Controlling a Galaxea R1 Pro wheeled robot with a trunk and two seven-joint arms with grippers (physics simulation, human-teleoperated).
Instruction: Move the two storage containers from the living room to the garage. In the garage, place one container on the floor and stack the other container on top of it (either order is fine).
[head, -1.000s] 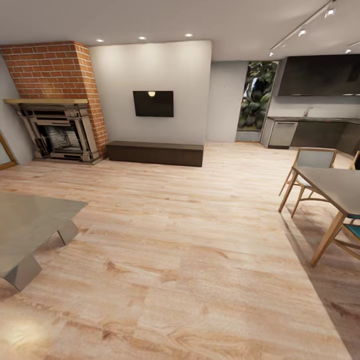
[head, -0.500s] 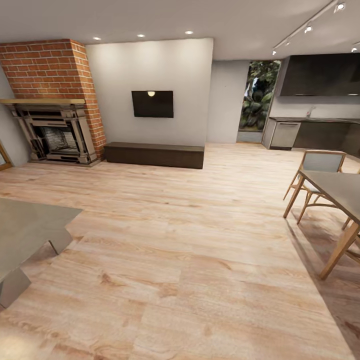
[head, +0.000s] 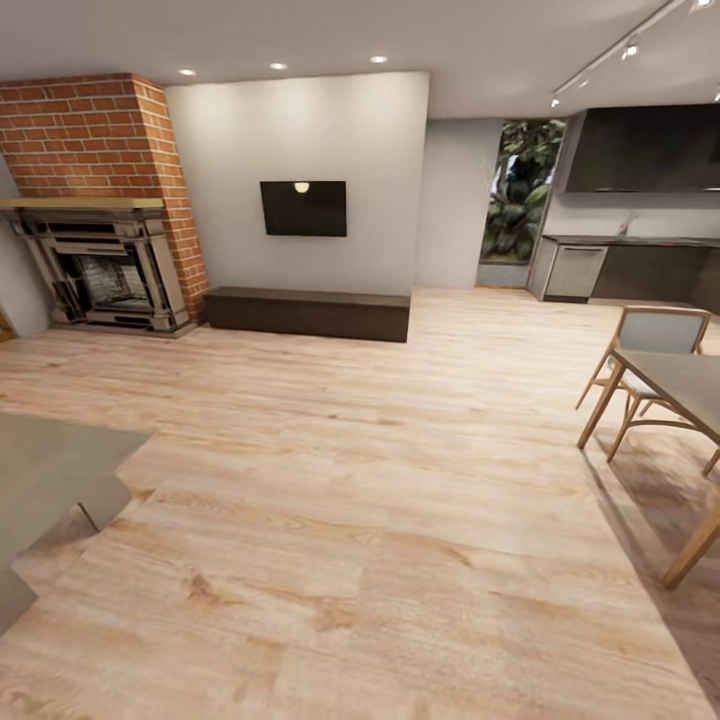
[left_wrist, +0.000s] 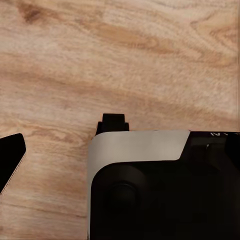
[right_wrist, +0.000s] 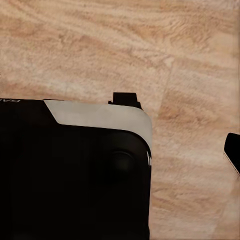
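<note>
The storage containers are out of view, and so is the garage. The head view looks across the living room's light wood plank floor (head: 380, 480) toward a brick-topped dark fireplace (head: 105, 270). In the left wrist view a black fingertip (left_wrist: 11, 159) of my left gripper stands far out at the frame's edge above the planks, with nothing held. In the right wrist view, a fingertip (right_wrist: 233, 151) of my right gripper sits likewise at the edge, empty. Both wrist views look down past the robot's white and black body (left_wrist: 150, 185) (right_wrist: 75, 165).
A low grey table (head: 40, 470) juts in at the near left. A wooden dining table (head: 680, 385) with a chair (head: 655, 335) stands at the right. A dark low bench (head: 308, 312) lies under a wall screen (head: 303, 208). Kitchen counters (head: 640, 265) are at the back right.
The whole head view has shifted as the camera moves: the grey table slides off toward the lower left and the dining table toward the right edge. Nothing in the room itself moved.
</note>
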